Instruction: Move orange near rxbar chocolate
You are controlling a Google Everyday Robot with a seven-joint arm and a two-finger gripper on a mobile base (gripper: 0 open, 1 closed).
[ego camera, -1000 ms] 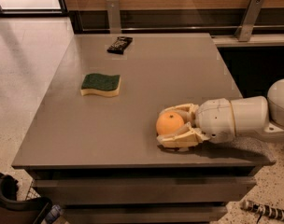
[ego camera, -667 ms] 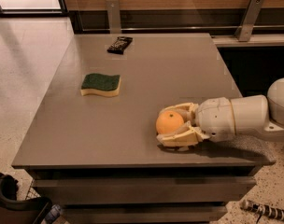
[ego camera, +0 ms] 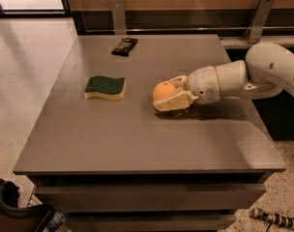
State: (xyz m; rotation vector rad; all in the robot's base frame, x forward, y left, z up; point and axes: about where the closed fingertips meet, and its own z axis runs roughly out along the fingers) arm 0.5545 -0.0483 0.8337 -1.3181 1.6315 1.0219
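On the grey flat-topped counter (ego camera: 137, 139), a green-topped yellow sponge (ego camera: 105, 87) lies left, a small dark-wrapped rxbar chocolate (ego camera: 124, 46) sits near the far edge, and well apart from it the round orange (ego camera: 164, 90) is clasped between cream fingers (ego camera: 175, 102) of the gripper (ego camera: 161, 96) reaching from the right.

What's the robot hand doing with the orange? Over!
Gripper shut on orange, middle of table. Rxbar chocolate at far edge, well apart. Sponge off the direct line.

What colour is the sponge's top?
Dark green, camera view; the hand grips the orange near the sponge.
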